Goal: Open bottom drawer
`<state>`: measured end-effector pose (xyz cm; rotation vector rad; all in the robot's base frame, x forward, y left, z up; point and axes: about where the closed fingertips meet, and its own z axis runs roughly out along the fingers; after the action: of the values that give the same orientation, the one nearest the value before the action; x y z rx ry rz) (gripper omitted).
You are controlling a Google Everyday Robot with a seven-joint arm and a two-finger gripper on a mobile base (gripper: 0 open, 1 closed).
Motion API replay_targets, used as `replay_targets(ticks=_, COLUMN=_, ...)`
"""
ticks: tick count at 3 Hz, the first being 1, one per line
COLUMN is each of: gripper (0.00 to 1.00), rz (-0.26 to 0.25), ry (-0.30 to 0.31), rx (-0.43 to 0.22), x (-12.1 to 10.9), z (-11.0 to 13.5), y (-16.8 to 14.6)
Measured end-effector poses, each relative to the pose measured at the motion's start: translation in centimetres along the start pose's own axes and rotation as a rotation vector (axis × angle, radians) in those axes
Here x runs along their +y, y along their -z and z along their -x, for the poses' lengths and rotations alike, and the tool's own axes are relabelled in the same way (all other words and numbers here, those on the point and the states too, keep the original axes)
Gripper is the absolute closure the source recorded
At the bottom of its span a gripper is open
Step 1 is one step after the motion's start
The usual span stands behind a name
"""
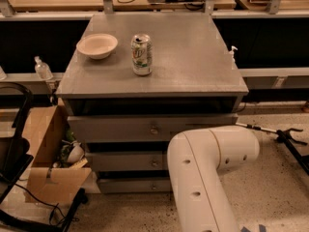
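The bottom drawer [126, 184] is the lowest of three grey drawers in the cabinet, with a small round metal knob [153, 186]. It looks shut, flush under the middle drawer [124, 161]. The top drawer [116, 128] sits above that. My gripper is out of view. Only my white arm's elbow [208, 164] shows at the lower right, in front of the right ends of the middle and bottom drawers.
On the cabinet top [193, 57] stand a white bowl [97, 45] and a green soda can [141, 54]. An open cardboard box [48, 158] with clutter sits on the floor to the left, next to a black frame [14, 153]. A black stand leg [285, 137] lies at right.
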<state>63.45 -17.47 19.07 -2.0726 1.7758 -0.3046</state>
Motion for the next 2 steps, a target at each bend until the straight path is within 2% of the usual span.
replay_targets(ticks=2, gripper=0.00, rz=0.069, ry=-0.005, rx=0.021, x=2.8, z=0.1, y=-0.6)
